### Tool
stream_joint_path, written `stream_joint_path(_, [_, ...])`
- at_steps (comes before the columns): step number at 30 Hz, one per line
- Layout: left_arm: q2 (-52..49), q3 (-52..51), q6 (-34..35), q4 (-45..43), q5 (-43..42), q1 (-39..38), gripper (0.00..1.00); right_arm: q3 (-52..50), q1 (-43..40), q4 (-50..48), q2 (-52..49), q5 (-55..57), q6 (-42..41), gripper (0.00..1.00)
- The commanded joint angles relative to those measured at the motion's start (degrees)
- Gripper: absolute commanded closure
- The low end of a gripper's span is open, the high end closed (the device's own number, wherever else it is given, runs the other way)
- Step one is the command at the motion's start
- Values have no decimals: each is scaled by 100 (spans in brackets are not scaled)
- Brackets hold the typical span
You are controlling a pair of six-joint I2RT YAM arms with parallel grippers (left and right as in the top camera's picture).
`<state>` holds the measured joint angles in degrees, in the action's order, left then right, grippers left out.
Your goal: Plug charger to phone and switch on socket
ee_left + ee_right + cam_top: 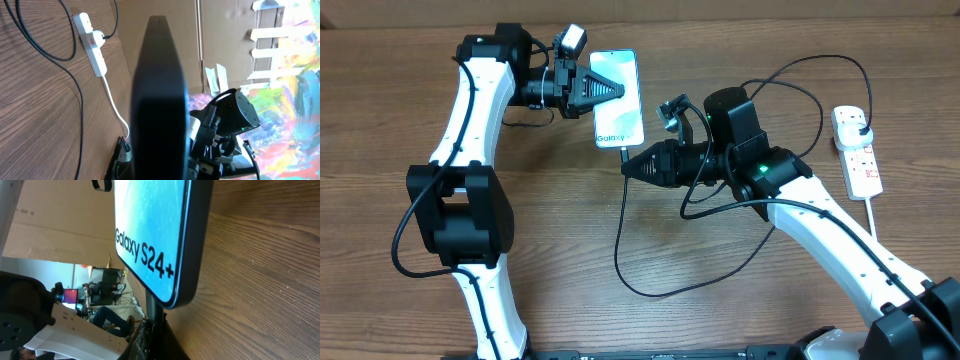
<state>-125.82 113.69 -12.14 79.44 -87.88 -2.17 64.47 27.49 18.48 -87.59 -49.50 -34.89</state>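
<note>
Left gripper [618, 90] clamps phone [625, 115]; right gripper [626, 167] pinches charger [617, 245] tip at phone's lower edge. Risk: a skewed push jams the tip or makes the phone slip.

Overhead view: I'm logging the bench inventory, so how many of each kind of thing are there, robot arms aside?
Slim black-edged smartphone with blue-teal screen: 1
Long thin black charger cable: 1
White elongated plastic power strip: 1
Total: 3
</note>
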Motion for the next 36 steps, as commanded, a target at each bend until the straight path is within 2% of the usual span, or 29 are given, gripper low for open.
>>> stream_joint_path(1, [46,111,17,-22,-256,-50,96,-7,31,-46,81,-24,68,96])
stream_joint_path(36, [48,111,20,-61,-155,-55,96,-7,68,-70,81,-153,214,96])
